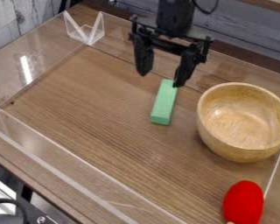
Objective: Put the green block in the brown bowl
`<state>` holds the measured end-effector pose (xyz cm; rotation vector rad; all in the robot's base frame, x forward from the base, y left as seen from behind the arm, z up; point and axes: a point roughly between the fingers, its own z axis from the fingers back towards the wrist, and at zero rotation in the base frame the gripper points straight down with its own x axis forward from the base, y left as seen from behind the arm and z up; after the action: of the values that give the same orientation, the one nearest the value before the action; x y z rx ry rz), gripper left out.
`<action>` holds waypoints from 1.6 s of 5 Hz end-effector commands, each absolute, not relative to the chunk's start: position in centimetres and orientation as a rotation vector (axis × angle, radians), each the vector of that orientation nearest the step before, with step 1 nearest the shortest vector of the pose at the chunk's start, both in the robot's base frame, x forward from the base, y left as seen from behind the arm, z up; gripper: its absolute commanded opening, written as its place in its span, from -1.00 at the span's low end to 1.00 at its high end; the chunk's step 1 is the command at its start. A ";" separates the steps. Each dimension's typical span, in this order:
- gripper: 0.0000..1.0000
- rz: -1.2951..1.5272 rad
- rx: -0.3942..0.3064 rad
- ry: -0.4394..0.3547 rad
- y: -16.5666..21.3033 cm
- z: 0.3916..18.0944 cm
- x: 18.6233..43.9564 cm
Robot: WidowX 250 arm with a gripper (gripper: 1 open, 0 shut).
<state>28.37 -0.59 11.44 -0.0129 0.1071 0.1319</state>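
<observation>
Mint-green and matte, the green block [164,102] lies flat on the wood-grain desk [95,114], roughly midway between the left and right edges and toward the far edge. Its long axis runs mostly front to back, with the far end leaning slightly toward the right edge. Directly above that far end hangs the black end effector [164,72], pointing straight down, its two fingers spread wide so that one stands to either side of the block's far end. Nothing is between the fingers; the block rests on the desk, and whether the fingertips touch it cannot be told.

Just beside the block, toward the right edge, sits the brown bowl [243,121], a round light-tan wooden bowl with a thick rim, apart from the block. Near the front right corner lies a red rounded object [243,202]. Low clear plastic walls [43,131] border the desk along the left side.
</observation>
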 end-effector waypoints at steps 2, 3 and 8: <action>1.00 0.150 -0.023 0.044 -0.2 9.3 28.6; 1.00 0.261 -0.037 0.018 0.5 7.7 29.0; 1.00 0.456 -0.066 -0.135 1.7 5.1 30.8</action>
<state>30.05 1.66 3.39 -0.0590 -0.0735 0.4592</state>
